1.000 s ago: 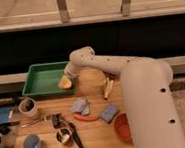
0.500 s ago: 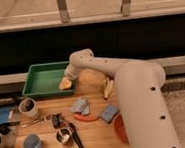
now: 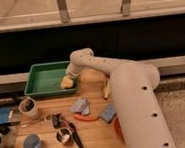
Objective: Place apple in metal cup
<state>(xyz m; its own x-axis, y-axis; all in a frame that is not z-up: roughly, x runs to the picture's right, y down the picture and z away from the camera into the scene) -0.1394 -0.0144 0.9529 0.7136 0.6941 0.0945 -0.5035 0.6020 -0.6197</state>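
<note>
The apple (image 3: pixel 66 83), a small, smooth, yellow-orange round, is lying directly beneath the gripper (image 3: pixel 70 77), at the near right corner of the green plastic tray (image 3: pixel 41 87). Whether it is resting inside the tray's rim or on it cannot be told. The gripper is being held low over the fruit with its jaws spread wide. Nothing appears to be clamped yet, though the contact is being hidden by the wrist. This pose is being read as the approach to a grasp, the wide opening being needed to take in a round, slippery shape.

The metal cup (image 3: pixel 64 136), shiny silver with a dark inside, is standing well apart from the gripper, nearer the camera on the wooden table (image 3: pixel 101 140). It is being kept upright, mouth up, so that the fruit can be lowered in. Between gripper and metal cup, a crumpled blue cloth (image 3: pixel 81 106) and a long orange carrot (image 3: pixel 87 118) are lying flat. A light blue cup (image 3: pixel 32 143) is standing near the metal cup.
</note>
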